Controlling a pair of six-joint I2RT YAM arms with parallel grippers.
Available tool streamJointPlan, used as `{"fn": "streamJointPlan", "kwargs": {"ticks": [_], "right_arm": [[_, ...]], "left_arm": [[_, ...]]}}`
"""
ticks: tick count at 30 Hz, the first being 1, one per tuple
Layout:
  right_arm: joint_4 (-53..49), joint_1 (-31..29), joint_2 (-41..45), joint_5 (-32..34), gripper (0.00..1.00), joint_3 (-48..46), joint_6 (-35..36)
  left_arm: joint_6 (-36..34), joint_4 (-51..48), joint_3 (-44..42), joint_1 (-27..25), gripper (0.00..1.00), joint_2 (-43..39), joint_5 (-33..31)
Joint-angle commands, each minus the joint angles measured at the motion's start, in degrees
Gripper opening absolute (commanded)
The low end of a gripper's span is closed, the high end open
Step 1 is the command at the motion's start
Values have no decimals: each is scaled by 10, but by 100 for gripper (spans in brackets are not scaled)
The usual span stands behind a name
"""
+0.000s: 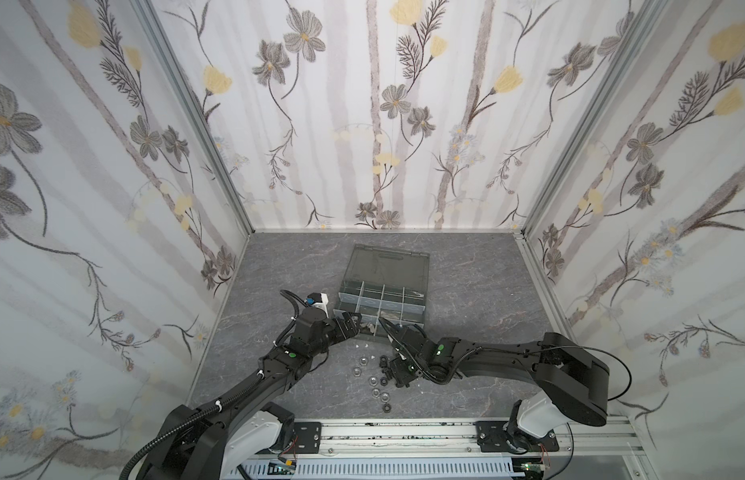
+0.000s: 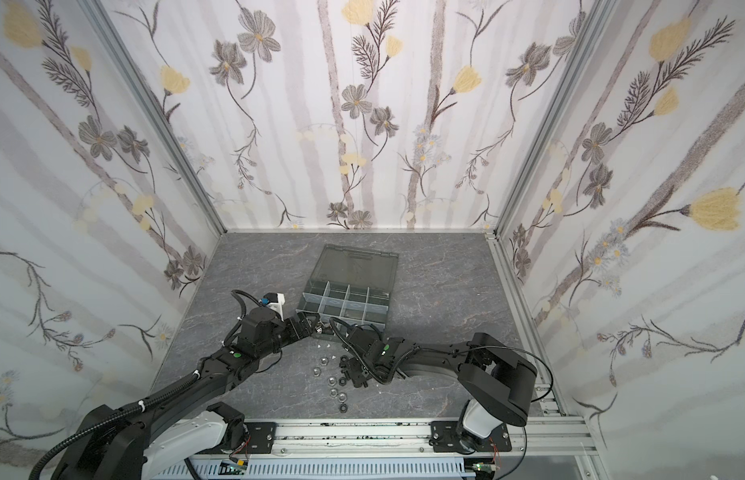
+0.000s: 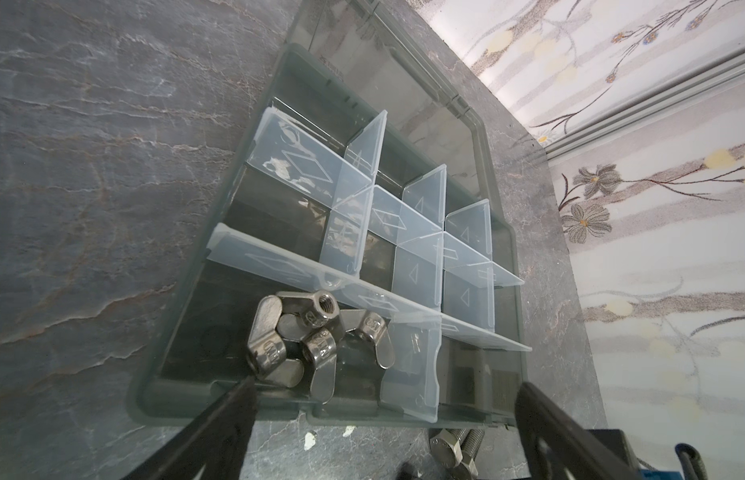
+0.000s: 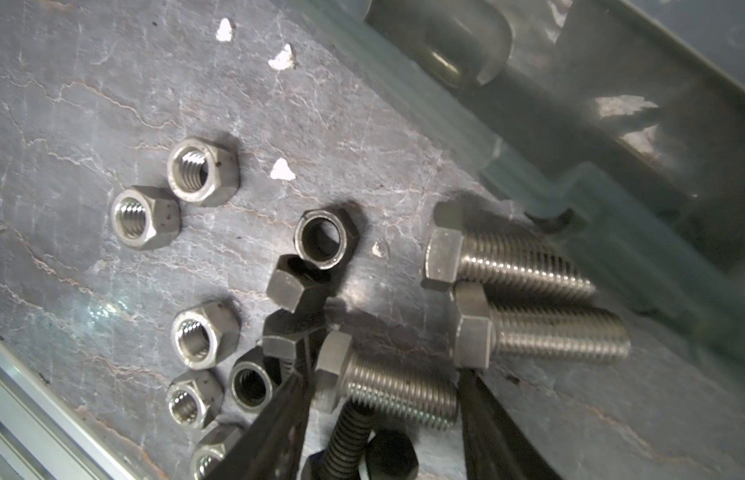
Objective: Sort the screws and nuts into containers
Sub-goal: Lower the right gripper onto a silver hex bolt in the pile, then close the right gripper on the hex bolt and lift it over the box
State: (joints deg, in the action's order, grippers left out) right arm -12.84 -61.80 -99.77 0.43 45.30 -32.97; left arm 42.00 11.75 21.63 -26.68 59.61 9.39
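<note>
Silver screw [image 4: 398, 392] is lying on the desk [image 4: 113, 104] near the box [image 4: 653, 187], right pincer [image 4: 383, 374] straddling it half open; can't tell if it's biting yet. I'd be closing slowly, dodging the black screw [image 4: 346, 436]. Left pincer [image 3: 385, 384] is hovering wide open, empty, over the wing nuts [image 3: 312, 340].

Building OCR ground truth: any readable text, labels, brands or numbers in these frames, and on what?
No text is legible in any view.
Wing nuts in the organiser box: stamped characters on the hubs, too blurred to read.
Dividers: embossed diamond and triangle outlines only, no letters.
Loose screws and hex nuts: no markings visible.
</note>
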Motion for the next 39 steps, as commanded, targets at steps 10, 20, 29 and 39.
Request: {"fn": "streamJointPlan", "kwargs": {"ticks": [10,20,29,39], "right_arm": [[5,-1,-3,13,46,6,-9],[-23,8,67,36,44,53,26],[-19,94,44,53,45,134,76],[29,103,-14,21,46,133,51]], "left_arm": [[1,6,-2,1,100,-2,-4],[2,6,0,1,100,1,-5],[3,6,0,1,100,0,-1],[10,6,-6,1,100,-5,-1]]}}
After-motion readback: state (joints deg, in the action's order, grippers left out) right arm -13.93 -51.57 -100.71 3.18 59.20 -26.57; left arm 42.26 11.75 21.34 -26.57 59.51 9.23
